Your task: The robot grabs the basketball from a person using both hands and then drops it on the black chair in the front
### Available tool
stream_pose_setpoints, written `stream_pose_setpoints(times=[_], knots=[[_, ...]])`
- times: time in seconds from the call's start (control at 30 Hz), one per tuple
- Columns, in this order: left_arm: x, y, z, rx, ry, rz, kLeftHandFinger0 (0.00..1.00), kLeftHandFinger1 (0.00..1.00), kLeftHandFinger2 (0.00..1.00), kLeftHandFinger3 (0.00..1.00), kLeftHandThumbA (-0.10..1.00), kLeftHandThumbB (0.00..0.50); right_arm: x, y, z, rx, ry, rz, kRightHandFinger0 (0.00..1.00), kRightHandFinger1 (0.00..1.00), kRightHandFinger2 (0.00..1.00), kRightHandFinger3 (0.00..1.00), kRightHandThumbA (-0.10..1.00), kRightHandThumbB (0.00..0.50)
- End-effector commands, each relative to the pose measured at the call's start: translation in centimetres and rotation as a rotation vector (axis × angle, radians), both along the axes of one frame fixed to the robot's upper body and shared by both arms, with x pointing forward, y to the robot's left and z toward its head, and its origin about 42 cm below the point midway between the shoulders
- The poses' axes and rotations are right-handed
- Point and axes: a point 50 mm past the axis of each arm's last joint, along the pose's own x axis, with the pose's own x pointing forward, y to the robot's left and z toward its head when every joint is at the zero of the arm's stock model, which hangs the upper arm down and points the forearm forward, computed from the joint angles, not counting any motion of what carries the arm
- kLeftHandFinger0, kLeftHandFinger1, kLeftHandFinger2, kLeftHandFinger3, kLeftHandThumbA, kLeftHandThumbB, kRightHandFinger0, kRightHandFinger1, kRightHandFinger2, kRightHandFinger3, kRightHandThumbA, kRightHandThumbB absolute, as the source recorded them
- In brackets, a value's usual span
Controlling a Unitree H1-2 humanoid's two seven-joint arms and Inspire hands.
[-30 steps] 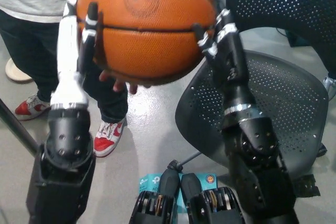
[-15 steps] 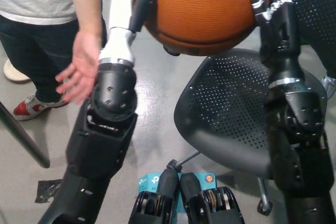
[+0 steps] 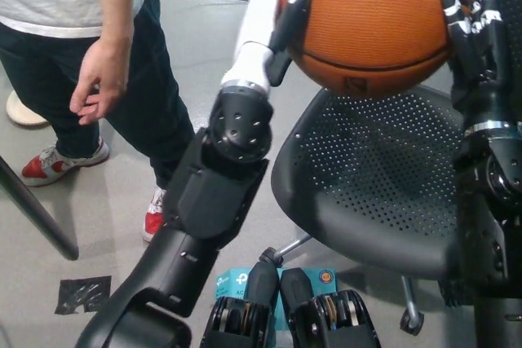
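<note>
2 hands carry the load here: the white left hand (image 3: 281, 2) presses the left flank of the basketball (image 3: 375, 22) and the black right hand (image 3: 473, 26) presses its right flank, fingers of each spread against the leather, so the ball is pinched between them, not cupped from below. It hangs clear above the black chair (image 3: 367, 193), over the far part of the perforated seat, with open air between its underside and the mesh; how big that gap is you cannot read from this steep view. The person's hand (image 3: 98, 79) hangs loose at the left, well apart from the ball and holding nothing, so the handover reads as finished and the drop is the step in hand. To do it well, first judge whether the ball sits over the middle of the seat; it looks biased toward the backrest side, so consider drawing it a little nearer before release. Lower it as close to the mesh as the arms allow, because a basketball let go from height will likely bounce off a springy seat and roll toward the floor. Part both hands outward at the same instant: if 1 side lets go first, the other will probably shove the ball sideways, off the right or near edge. Keep the forearms clear of the seat rim as you descend.
</note>
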Motion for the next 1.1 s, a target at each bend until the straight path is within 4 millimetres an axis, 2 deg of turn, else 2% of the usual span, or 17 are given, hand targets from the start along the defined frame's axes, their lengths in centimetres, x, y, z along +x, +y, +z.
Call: stream_pose_setpoints(times=[0.0,0.1,0.17,0.27,0.37,0.4,0.43,0.47,0.53,0.57,0.7,0.73,0.8,0.9,1.07], knots=[[-2.3,-9.5,4.1,0.002,-0.103,-0.304,1.0,1.0,1.0,1.0,1.0,0.161,0.6,3.8,4.2,0.085,-0.154,0.232,1.0,1.0,1.0,1.0,1.0,0.209],[-1.9,-10.7,3.5,0.0,-0.071,-0.318,1.0,1.0,1.0,1.0,1.0,0.181,0.8,2.7,3.2,0.141,-0.125,0.216,1.0,1.0,1.0,1.0,1.0,0.21],[-1.6,-11.3,3.1,0.013,-0.041,-0.318,1.0,1.0,1.0,1.0,1.0,0.199,0.9,2.4,2.6,0.166,-0.122,0.212,1.0,1.0,1.0,1.0,1.0,0.189],[-1.2,-11.7,2.4,0.012,-0.01,-0.318,1.0,1.0,1.0,1.0,1.0,0.198,1.2,2.1,1.9,0.203,-0.103,0.194,1.0,1.0,1.0,1.0,1.0,0.164],[-0.9,-12.1,1.1,0.006,0.041,-0.328,1.0,1.0,1.0,1.0,1.0,0.239,1.5,1.5,0.6,0.209,-0.045,0.167,1.0,1.0,1.0,1.0,1.0,0.199],[-0.8,-12.3,0.7,0.019,0.065,-0.329,1.0,1.0,1.0,1.0,1.0,0.236,1.6,1.3,0.0,0.203,-0.031,0.16,1.0,1.0,1.0,1.0,1.0,0.203],[-0.6,-12.4,0.3,0.018,0.097,-0.332,1.0,1.0,1.0,1.0,1.0,0.223,1.6,1.2,-0.5,0.19,0.015,0.164,1.0,1.0,1.0,1.0,1.0,0.236],[-0.5,-12.5,0.0,0.022,0.104,-0.333,1.0,1.0,1.0,1.0,1.0,0.225,1.6,1.1,-0.7,0.194,0.014,0.165,1.0,1.0,1.0,1.0,1.0,0.218],[-0.4,-12.6,-0.5,0.019,0.113,-0.333,1.0,1.0,1.0,1.0,1.0,0.198,1.9,1.1,-1.3,0.212,0.017,0.145,1.0,1.0,1.0,1.0,1.0,0.179],[-0.3,-12.5,-0.7,0.022,0.115,-0.332,1.0,1.0,1.0,1.0,1.0,0.197,2.0,1.2,-1.5,0.219,0.015,0.147,1.0,1.0,1.0,1.0,1.0,0.175],[-0.1,-12.4,-2.1,0.031,0.172,-0.327,1.0,1.0,1.0,1.0,1.0,0.195,2.4,1.2,-3.2,0.24,0.043,0.156,1.0,1.0,1.0,1.0,1.0,0.174],[0.0,-12.3,-2.5,0.033,0.183,-0.323,1.0,1.0,1.0,1.0,1.0,0.199,2.6,1.2,-3.7,0.252,0.06,0.164,1.0,1.0,1.0,1.0,1.0,0.193],[0.1,-12.0,-3.2,0.045,0.194,-0.316,1.0,1.0,1.0,1.0,1.0,0.199,2.9,1.5,-4.4,0.252,0.072,0.175,1.0,1.0,1.0,1.0,1.0,0.183],[0.2,-11.5,-3.9,0.041,0.219,-0.319,1.0,1.0,1.0,1.0,1.0,0.189,3.3,1.8,-5.1,0.254,0.089,0.181,1.0,1.0,1.0,1.0,1.0,0.162],[0.2,-11.4,-4.6,0.042,0.258,-0.312,1.0,1.0,1.0,1.0,1.0,0.198,3.6,1.9,-5.7,0.241,0.074,0.157,1.0,1.0,1.0,1.0,1.0,0.163]])
